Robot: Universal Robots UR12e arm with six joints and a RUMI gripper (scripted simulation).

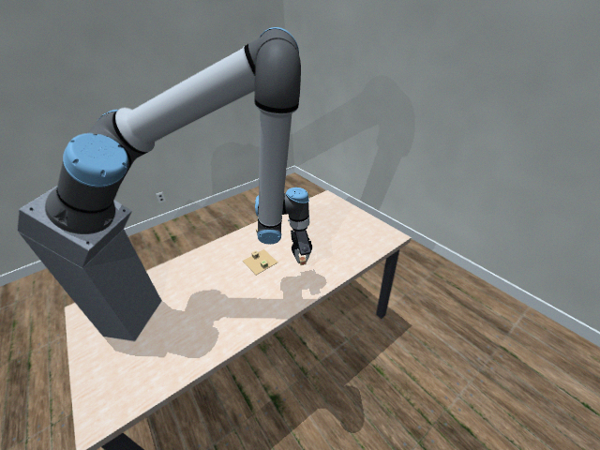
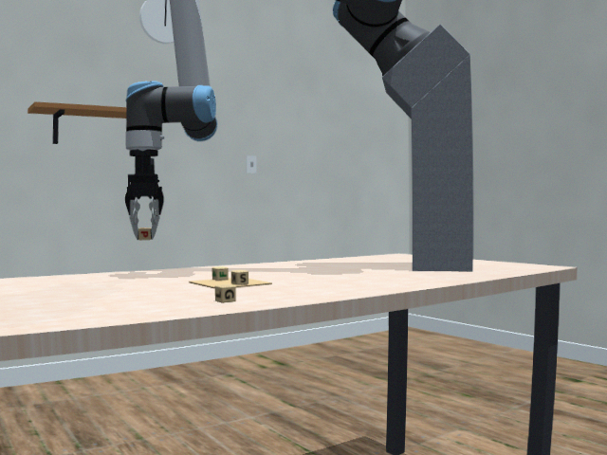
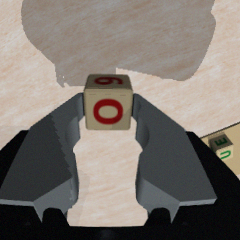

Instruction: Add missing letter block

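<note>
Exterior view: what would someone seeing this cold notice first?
The gripper hangs well above the table, shut on a small block with red letters; the wrist view shows a red O facing the camera. To one side of it, a tan mat carries two blocks, with a G block at its near edge.
</note>
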